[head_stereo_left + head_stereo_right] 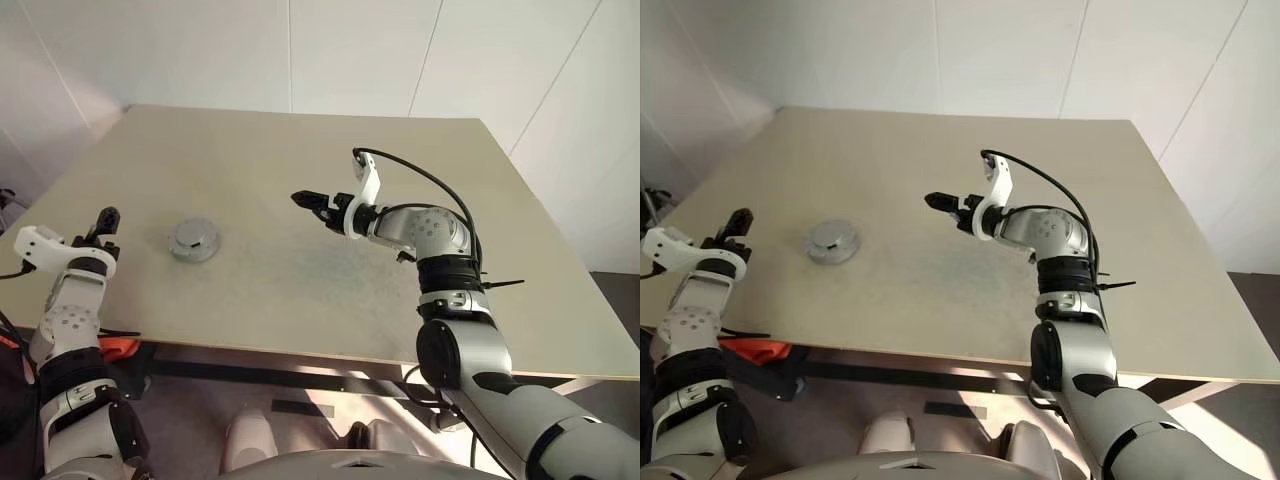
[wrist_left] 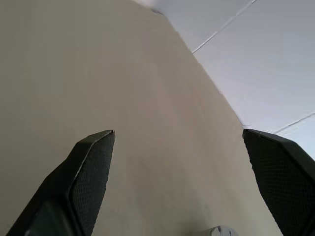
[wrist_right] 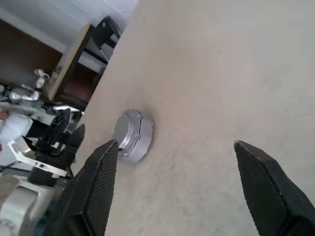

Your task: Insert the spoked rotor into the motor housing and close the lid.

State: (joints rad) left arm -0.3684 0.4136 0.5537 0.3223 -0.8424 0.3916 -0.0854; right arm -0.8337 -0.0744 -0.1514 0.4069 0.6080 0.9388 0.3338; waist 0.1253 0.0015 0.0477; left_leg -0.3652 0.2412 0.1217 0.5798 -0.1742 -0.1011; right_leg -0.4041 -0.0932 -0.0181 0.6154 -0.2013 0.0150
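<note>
Near the tabletop's (image 1: 300, 150) left edge: motor housing (image 1: 194, 240), lid on. Left gripper (image 1: 106, 224) and right gripper (image 1: 312, 203): fingers wide apart, holding nothing.

Left gripper (image 1: 107, 218) sits way out at the left side, fingers (image 2: 91, 172) spread wide, nothing in them. Right arm (image 1: 440, 250) bends inward, right gripper (image 1: 308, 201) pointing left, jaws wide apart and empty too.
</note>
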